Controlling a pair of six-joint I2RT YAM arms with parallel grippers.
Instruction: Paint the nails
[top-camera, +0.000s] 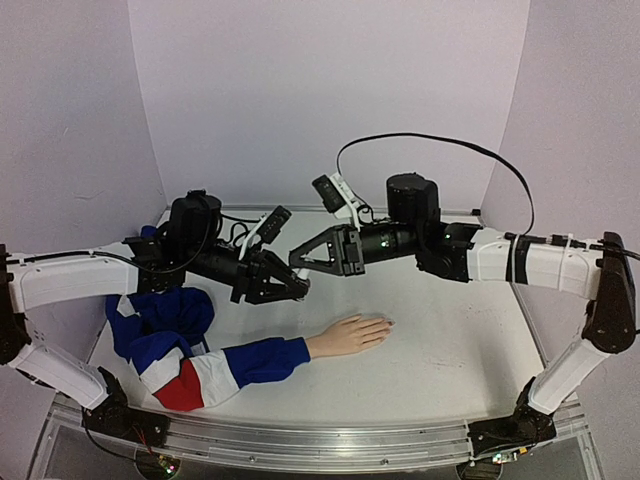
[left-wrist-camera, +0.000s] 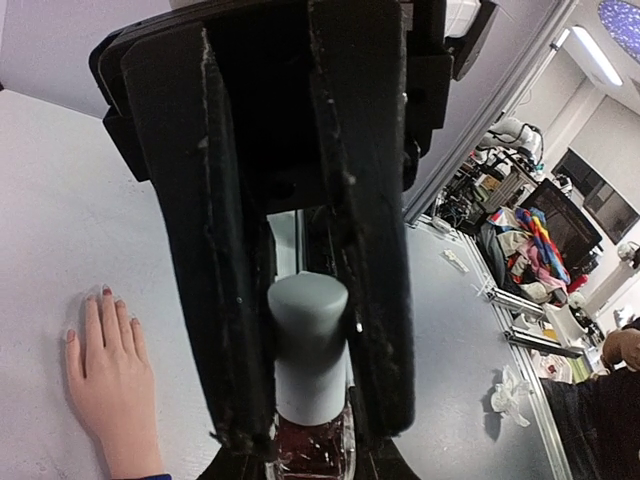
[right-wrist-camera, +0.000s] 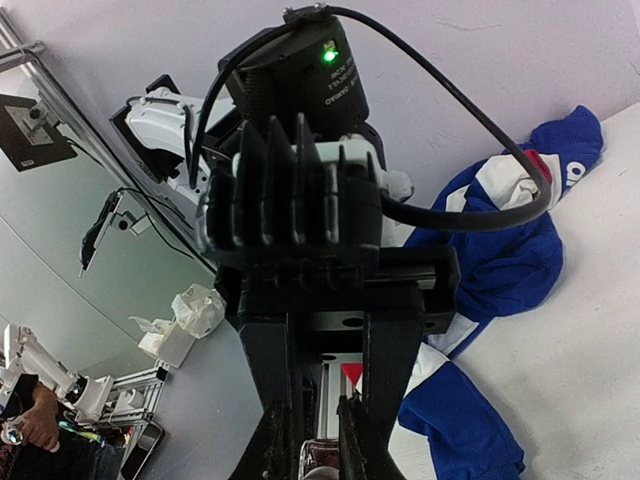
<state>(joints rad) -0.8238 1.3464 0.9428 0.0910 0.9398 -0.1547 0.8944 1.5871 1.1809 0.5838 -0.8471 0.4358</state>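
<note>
left fingers and right fingers both tight on one capped polish bottle, one mannequin hand flat nearby

Top cam, high behind arm bases at 6 o'clock, faces 12 over whole desk. Wrist cams sit v. close, facing each other across polish bottle. Left wrist & top share mannequin hand; right wrist & top, sleeve.

bottle sits between the fingers above the table; mannequin hand lies nearer.
</note>
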